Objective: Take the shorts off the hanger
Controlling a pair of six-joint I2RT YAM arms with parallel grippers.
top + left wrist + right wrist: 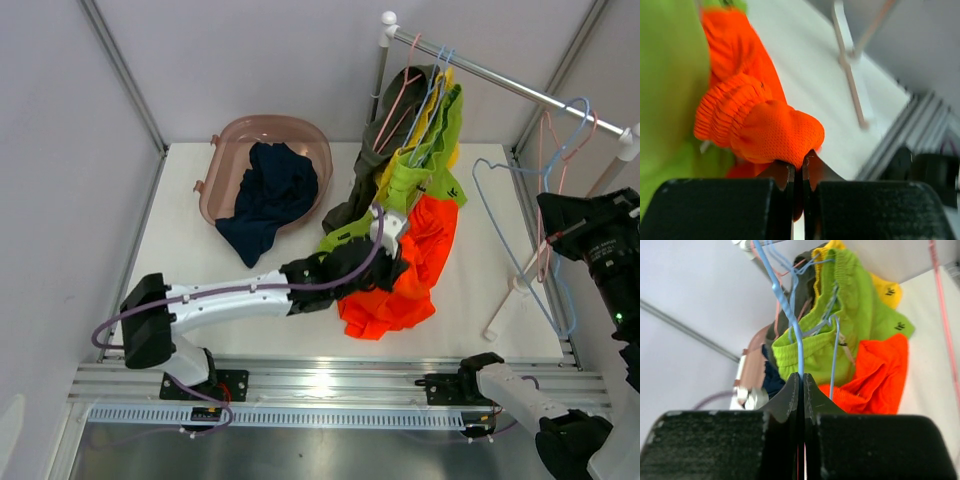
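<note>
The left pincer (799, 172) is pressed together on a fold of the orange shorts (400, 285), which sag from the pincer down onto the table (190, 250). The lime green shorts (425, 170) hang right against them. The yellow shorts (888, 290) and the olive-grey shorts (385, 130) are packed in just behind, all but the orange ones still on hangers. The left arm reaches across over the table in front of this bunch. The navy shorts (265, 195) lie off to the left in a pink basin (300, 128). The right pincer (801, 377) is pressed together on the wire of a bare blue hanger (800, 357) further along the rail. A bare pink hanger (941, 310) hangs just beside it.
</note>
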